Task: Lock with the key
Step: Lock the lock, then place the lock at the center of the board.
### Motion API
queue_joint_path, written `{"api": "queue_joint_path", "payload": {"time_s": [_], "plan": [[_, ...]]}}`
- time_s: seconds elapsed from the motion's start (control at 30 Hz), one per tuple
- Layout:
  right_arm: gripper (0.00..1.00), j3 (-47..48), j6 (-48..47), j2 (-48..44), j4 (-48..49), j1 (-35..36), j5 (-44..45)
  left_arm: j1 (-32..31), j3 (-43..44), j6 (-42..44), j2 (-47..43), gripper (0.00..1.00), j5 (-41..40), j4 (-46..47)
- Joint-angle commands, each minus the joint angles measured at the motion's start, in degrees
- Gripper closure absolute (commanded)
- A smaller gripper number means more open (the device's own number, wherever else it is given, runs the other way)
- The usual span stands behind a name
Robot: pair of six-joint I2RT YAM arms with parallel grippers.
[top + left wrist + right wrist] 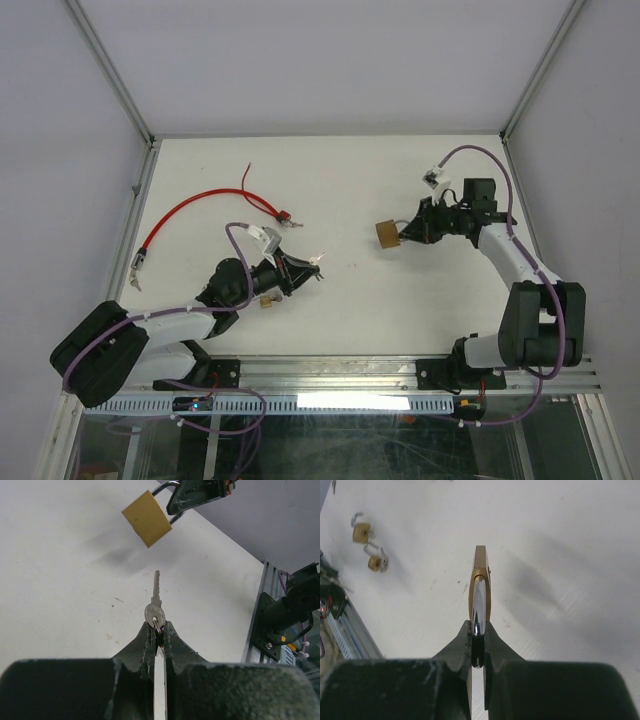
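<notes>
While its rounded bow is pinched between the closed fingertips of the left gripper (159,628), the slim silver key (155,599) sticks straight out ahead of them. Its notched blade points toward the padlock (147,518) and its tip stops clearly short of it. The padlock has a squarish brass body, tilted in the left wrist view, and a bright chrome shackle. That shackle is clamped between the narrow jaws of the right gripper (478,630), so the body juts out beyond the fingertips, edge-on to the right wrist camera. It hangs off the white table (350,180), casting a soft shadow on the surface beneath. From above, key and padlock sit near the middle of the table, the key left of centre and the padlock right of centre, with open surface between them. Two smaller brass padlocks (361,531) lie close together on the table near the left arm. A red cable (190,208) curves across the far left part.
</notes>
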Motion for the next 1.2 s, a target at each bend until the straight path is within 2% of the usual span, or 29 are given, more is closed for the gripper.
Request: {"api": "queue_joint_path", "payload": {"time_s": [0.0, 0.17, 0.37, 0.57, 0.77, 0.83, 1.0, 1.17], "plan": [[1.0, 3.03, 11.89, 3.39, 14.57, -4.46, -0.51, -0.19, -1.16, -2.18, -3.79, 1.0, 1.12, 0.36], [1.0, 10.57, 16.76, 15.5, 17.01, -7.45, -1.03, -0.17, -1.58, -3.4, -5.41, 1.0, 2.04, 0.69], [0.98, 22.01, 18.59, 28.39, 15.26, -8.4, -1.39, -0.19, -1.98, -5.64, -5.29, 1.0, 3.16, 2.24], [0.93, 27.46, 19.04, 35.68, 14.65, -9.15, -1.32, -0.23, -1.87, -6.64, -4.2, 1.0, 3.68, 3.47], [0.85, 28.25, 17.72, 38.9, 13.89, -9.6, -0.42, -0.24, -1.21, -7.25, -2.78, 1.0, 4.05, 3.81], [0.82, 28.19, 17.56, 39.23, 13.85, -10.01, 0.14, -0.23, -1.11, -7.87, -2.04, 1.0, 4.29, 4.72], [0.59, 28.23, 15.21, 38.44, 12.19, -10.74, 2.76, -0.18, -0.46, -9.2, -0.75, 1.0, 4.99, 5.48], [0.44, 27.3, 10.47, 35.63, 9.97, -11.19, 5.71, -0.2, -0.23, -9.87, -0.92, 1.0, 5.12, 5.56]]}}
